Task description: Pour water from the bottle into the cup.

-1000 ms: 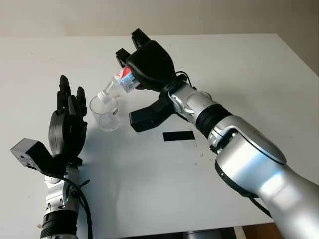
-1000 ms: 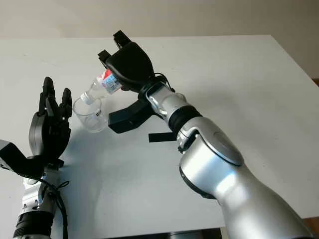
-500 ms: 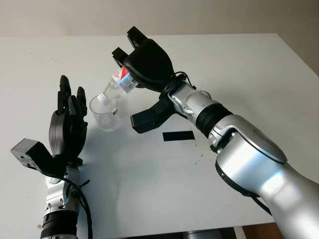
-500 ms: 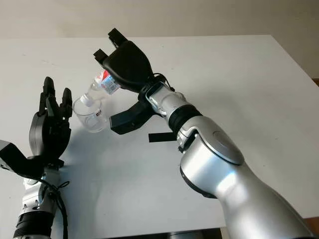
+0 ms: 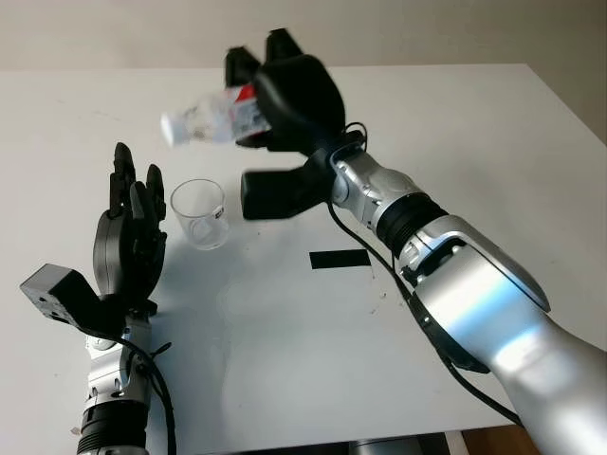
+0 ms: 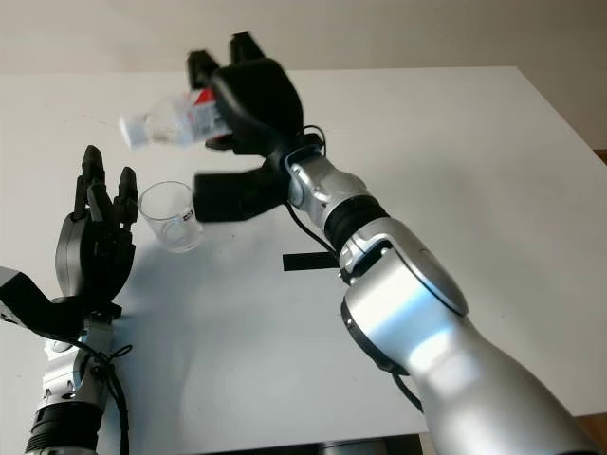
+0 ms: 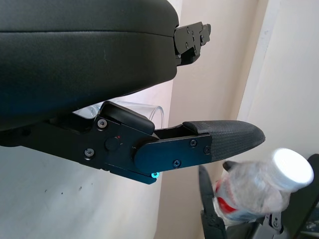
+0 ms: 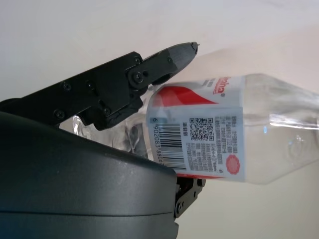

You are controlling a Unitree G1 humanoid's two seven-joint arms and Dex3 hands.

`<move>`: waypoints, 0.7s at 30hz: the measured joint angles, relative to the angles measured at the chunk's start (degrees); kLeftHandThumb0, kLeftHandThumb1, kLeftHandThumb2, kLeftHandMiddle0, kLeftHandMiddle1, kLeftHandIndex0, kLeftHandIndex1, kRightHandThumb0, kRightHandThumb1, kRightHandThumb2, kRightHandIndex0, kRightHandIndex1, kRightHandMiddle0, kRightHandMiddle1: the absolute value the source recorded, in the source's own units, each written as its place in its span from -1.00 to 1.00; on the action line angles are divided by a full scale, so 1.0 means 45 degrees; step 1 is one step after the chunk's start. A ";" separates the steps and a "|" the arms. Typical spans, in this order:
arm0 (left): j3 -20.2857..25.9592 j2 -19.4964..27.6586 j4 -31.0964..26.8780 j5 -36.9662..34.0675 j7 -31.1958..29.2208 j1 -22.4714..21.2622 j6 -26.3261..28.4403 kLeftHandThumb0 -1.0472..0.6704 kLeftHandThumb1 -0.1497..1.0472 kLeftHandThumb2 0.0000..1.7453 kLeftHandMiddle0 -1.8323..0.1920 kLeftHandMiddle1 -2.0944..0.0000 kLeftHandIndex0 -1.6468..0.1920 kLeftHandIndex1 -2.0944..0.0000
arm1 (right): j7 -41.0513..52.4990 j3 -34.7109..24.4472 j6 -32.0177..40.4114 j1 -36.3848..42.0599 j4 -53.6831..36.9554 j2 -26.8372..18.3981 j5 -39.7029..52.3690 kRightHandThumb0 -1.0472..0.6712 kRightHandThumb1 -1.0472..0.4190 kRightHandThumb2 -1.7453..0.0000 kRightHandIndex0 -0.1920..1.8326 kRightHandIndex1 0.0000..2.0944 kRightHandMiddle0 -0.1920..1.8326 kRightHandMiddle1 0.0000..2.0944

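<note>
Bottle (image 5: pixel 213 121): light, thin clear plastic, likely crushable and slick; best gripped around the labelled middle.
My right hand (image 5: pixel 289 95): fingers clamped around that label, bottle roughly level, neck pointing left, raised above the table (image 5: pixel 474 133).
Cup (image 5: pixel 198 213): upright below, well apart.
My left hand (image 5: pixel 128 237): open, just beside the cup.
</note>
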 measured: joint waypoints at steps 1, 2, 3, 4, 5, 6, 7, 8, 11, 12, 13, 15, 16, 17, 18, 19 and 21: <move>0.0003 0.0003 -0.0001 -0.0001 0.0000 0.0003 0.0018 -0.79 1.00 -0.37 0.86 1.00 0.99 1.00 | 0.0286 -0.0373 -0.0139 0.0131 -0.0073 -0.0025 0.0400 0.07 -0.89 0.62 0.53 1.00 0.21 1.00; 0.0003 0.0012 -0.0001 0.0000 -0.0004 0.0005 0.0022 -0.79 1.00 -0.36 0.87 1.00 0.99 1.00 | 0.0539 -0.0696 -0.0252 0.0266 -0.0141 -0.0056 0.0734 0.07 -0.82 0.51 0.55 1.00 0.26 1.00; 0.0003 0.0017 -0.0002 0.0001 -0.0006 0.0011 0.0022 -0.79 1.00 -0.36 0.87 1.00 0.99 1.00 | 0.0774 -0.0946 -0.0322 0.0390 -0.0221 -0.0100 0.1010 0.06 -0.76 0.43 0.56 1.00 0.30 1.00; 0.0004 0.0024 -0.0002 0.0000 -0.0023 0.0018 0.0021 -0.78 1.00 -0.36 0.87 1.00 0.99 1.00 | 0.0989 -0.1180 -0.0376 0.0500 -0.0304 -0.0143 0.1237 0.06 -0.75 0.42 0.55 1.00 0.31 1.00; 0.0007 0.0027 -0.0002 -0.0001 -0.0050 0.0022 0.0019 -0.78 1.00 -0.36 0.88 1.00 0.99 1.00 | 0.1213 -0.1382 -0.0419 0.0594 -0.0368 -0.0193 0.1460 0.06 -0.75 0.42 0.55 1.00 0.32 1.00; 0.0009 0.0031 -0.0002 -0.0001 -0.0062 0.0026 0.0019 -0.78 1.00 -0.36 0.87 1.00 0.99 1.00 | 0.1457 -0.1599 -0.0453 0.0666 -0.0421 -0.0233 0.1653 0.07 -0.77 0.45 0.53 1.00 0.33 1.00; 0.0014 0.0034 -0.0004 -0.0001 -0.0068 0.0032 0.0021 -0.78 1.00 -0.36 0.87 1.00 0.99 1.00 | 0.1750 -0.1828 -0.0513 0.0753 -0.0509 -0.0264 0.1935 0.07 -0.81 0.50 0.48 1.00 0.31 1.00; 0.0019 0.0037 -0.0004 -0.0001 -0.0079 0.0035 0.0025 -0.78 1.00 -0.37 0.87 1.00 0.99 1.00 | 0.2096 -0.2104 -0.0582 0.0865 -0.0640 -0.0285 0.2256 0.06 -0.84 0.54 0.44 1.00 0.30 1.00; 0.0021 0.0041 -0.0004 -0.0001 -0.0085 0.0035 0.0042 -0.77 1.00 -0.36 0.85 1.00 0.97 1.00 | 0.3344 -0.2934 -0.0658 0.1367 -0.1111 -0.0323 0.3294 0.04 -0.88 0.60 0.39 1.00 0.29 1.00; 0.0024 0.0044 -0.0004 -0.0001 -0.0087 0.0035 0.0042 -0.77 1.00 -0.36 0.85 1.00 0.97 1.00 | 0.3696 -0.3128 -0.0657 0.1554 -0.1218 -0.0330 0.3546 0.04 -0.90 0.61 0.37 1.00 0.29 1.00; 0.0027 0.0044 -0.0004 -0.0002 -0.0094 0.0036 0.0042 -0.78 1.00 -0.36 0.86 1.00 0.97 1.00 | 0.4100 -0.3321 -0.0657 0.1766 -0.1343 -0.0338 0.3805 0.03 -0.92 0.65 0.34 1.00 0.27 1.00; 0.0029 0.0045 -0.0018 -0.0002 -0.0096 0.0046 0.0092 -0.79 1.00 -0.38 0.86 1.00 0.98 1.00 | 0.5065 -0.3760 -0.0675 0.2300 -0.1737 -0.0354 0.4446 0.02 -0.94 0.68 0.31 1.00 0.25 1.00; 0.0028 0.0048 -0.0038 -0.0002 -0.0094 0.0060 0.0130 -0.79 1.00 -0.39 0.86 1.00 0.98 1.00 | 0.5416 -0.3911 -0.0681 0.2547 -0.1907 -0.0377 0.4642 0.00 -0.96 0.70 0.28 1.00 0.23 1.00; 0.0028 0.0048 -0.0053 -0.0002 -0.0094 0.0072 0.0150 -0.79 1.00 -0.39 0.86 1.00 0.98 1.00 | 0.5782 -0.4035 -0.0684 0.2819 -0.2143 -0.0408 0.4821 -0.01 -0.98 0.73 0.27 1.00 0.21 1.00; 0.0029 0.0048 -0.0065 -0.0002 -0.0106 0.0081 0.0150 -0.78 1.00 -0.38 0.86 1.00 0.98 1.00 | 0.6238 -0.4183 -0.0703 0.3126 -0.2433 -0.0452 0.5075 -0.03 -0.99 0.73 0.26 1.00 0.19 1.00; 0.0032 0.0048 -0.0078 -0.0003 -0.0129 0.0092 0.0143 -0.78 1.00 -0.36 0.87 1.00 0.99 1.00 | 0.6800 -0.4298 -0.0733 0.3474 -0.2813 -0.0508 0.5348 -0.04 -1.00 0.72 0.25 1.00 0.17 1.00; 0.0046 0.0050 -0.0090 -0.0003 -0.0191 0.0111 0.0104 -0.78 1.00 -0.36 0.87 1.00 0.99 1.00 | 0.7900 -0.4470 -0.0810 0.4227 -0.3667 -0.0608 0.5829 -0.05 -1.00 0.72 0.25 1.00 0.15 1.00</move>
